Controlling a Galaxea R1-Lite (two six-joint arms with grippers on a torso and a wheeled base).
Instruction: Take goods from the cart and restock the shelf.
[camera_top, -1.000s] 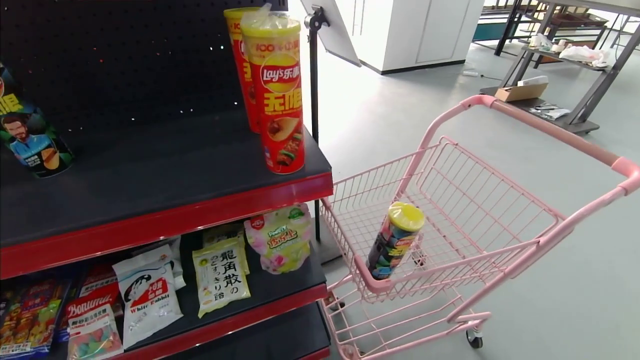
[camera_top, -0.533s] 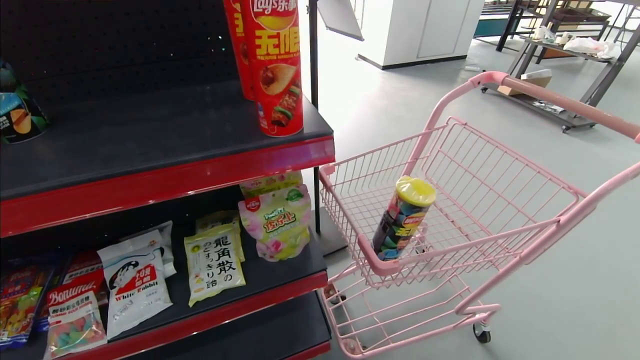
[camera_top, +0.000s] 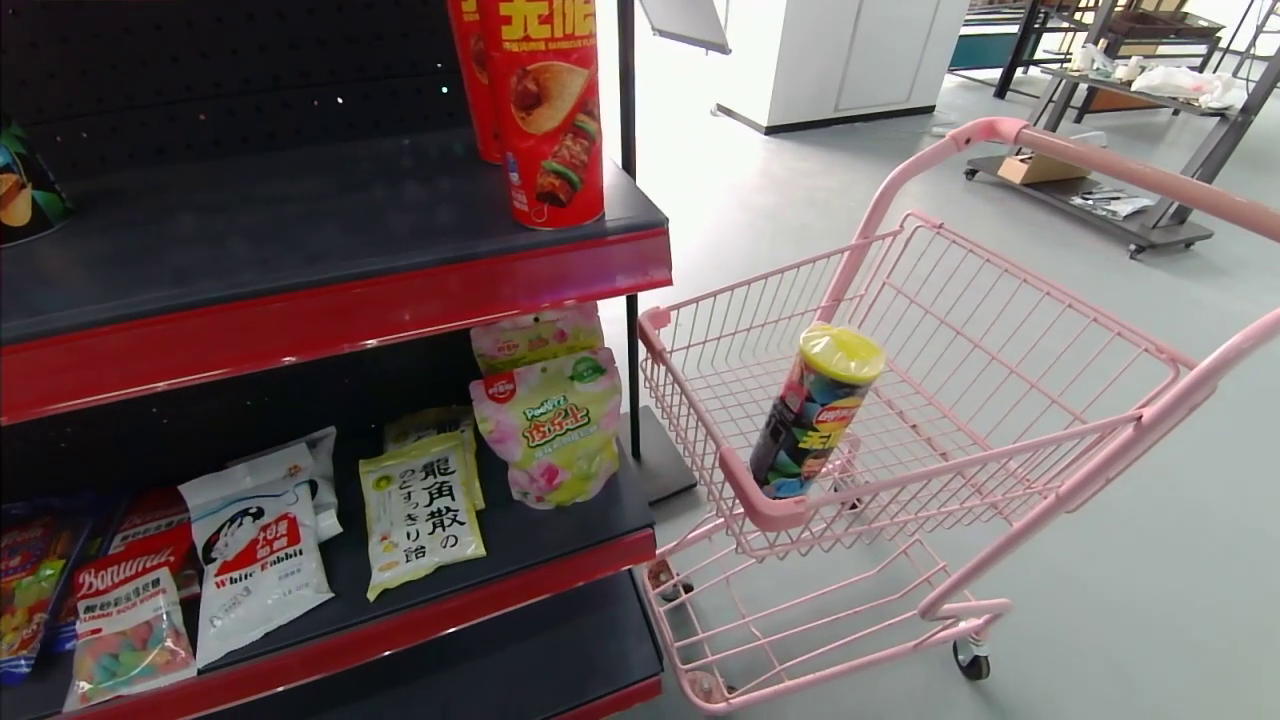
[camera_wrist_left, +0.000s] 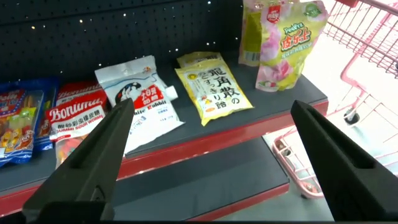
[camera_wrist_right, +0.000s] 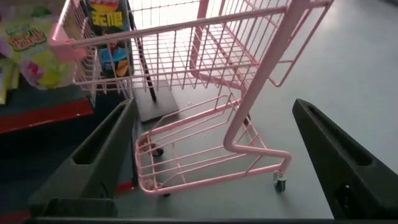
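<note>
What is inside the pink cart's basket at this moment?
One chip can with a yellow lid stands on end in the basket, in the corner nearest the shelf. Its base is hidden behind the basket's thick near rim.

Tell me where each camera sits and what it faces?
Head view: on the head, looking down at shelf and pink cart.
Left wrist view: on that wrist, facing snack bags past the open left hand.
Right wrist view: on that wrist, facing the cart past the open right hand.
Shared: head and right wrist views show the chip can.
</note>
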